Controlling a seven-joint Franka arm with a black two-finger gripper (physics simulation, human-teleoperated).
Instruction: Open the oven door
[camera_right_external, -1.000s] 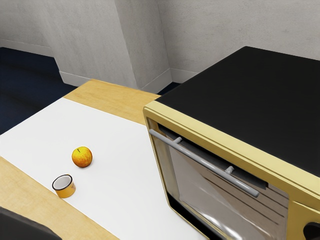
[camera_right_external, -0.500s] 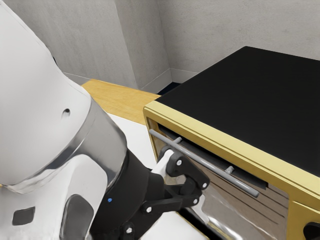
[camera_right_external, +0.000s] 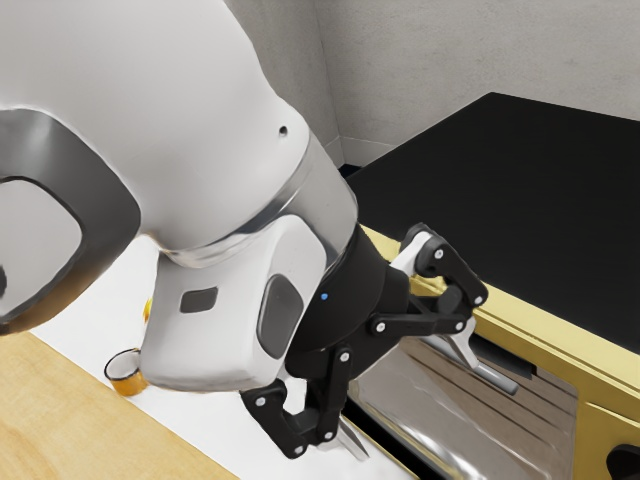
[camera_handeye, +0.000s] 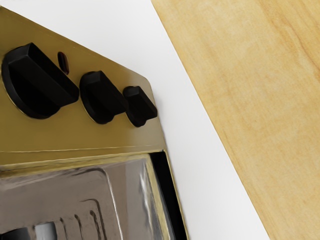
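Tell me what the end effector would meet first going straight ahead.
Most likely the oven door's glass, though depth is unclear and the end effector might catch the handle first.

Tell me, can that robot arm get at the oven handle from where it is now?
Probably yes: the gripper is open and close to the handle, and I see nothing in the way, though depth is hard to judge.

A rounded white arm (camera_right_external: 190, 140) bears dark grey panels (camera_right_external: 280, 317), a silvery band (camera_right_external: 328, 205), a blue dot (camera_right_external: 324, 297) and black, pale-screwed jaws.
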